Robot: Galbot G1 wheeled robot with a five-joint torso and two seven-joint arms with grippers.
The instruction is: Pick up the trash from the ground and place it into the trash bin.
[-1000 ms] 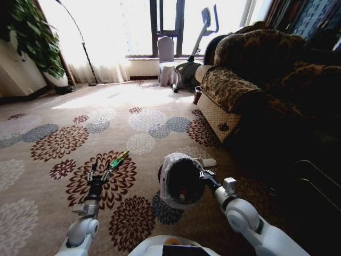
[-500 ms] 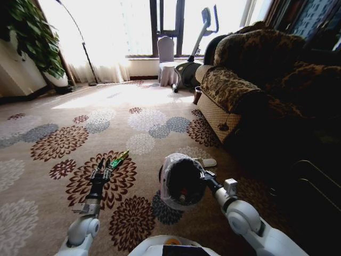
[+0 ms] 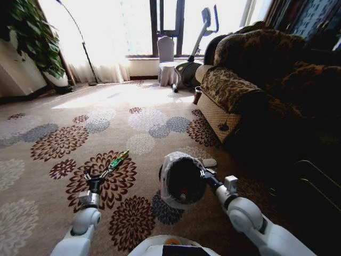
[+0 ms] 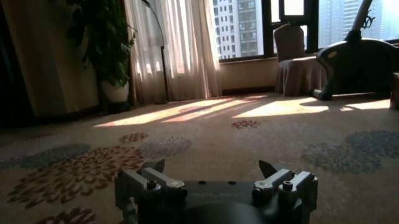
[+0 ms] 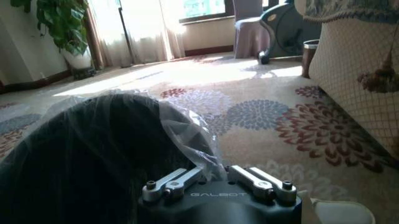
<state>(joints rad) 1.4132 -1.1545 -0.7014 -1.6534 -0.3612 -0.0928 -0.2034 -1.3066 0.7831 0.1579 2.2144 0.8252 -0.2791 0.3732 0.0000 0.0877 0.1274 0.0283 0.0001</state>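
Observation:
A green foil wrapper (image 3: 118,159), the trash, lies on a dark red flower of the carpet. My left gripper (image 3: 95,179) is a short way behind it on the robot's side, open and holding nothing. In the left wrist view its fingertips (image 4: 156,166) stand wide apart over bare carpet. The black trash bin (image 3: 181,180) with its translucent liner (image 5: 187,126) is tipped so that its mouth faces me. My right gripper (image 3: 204,173) is shut on the bin's rim and liner; in the right wrist view this gripper (image 5: 215,173) has its fingers close together. A small item lies inside the bin.
A patterned sofa (image 3: 240,80) fills the right side, with a small dark cup (image 3: 197,95) at its corner. A pale flat slipper (image 3: 208,162) lies beside the bin. A covered chair (image 3: 166,58), an exercise machine (image 3: 192,58), a floor lamp and a plant (image 3: 32,37) stand far back.
My left gripper has drawn back toward the robot, away from the green wrapper, which stays on the carpet. The right gripper and the bin have hardly moved.

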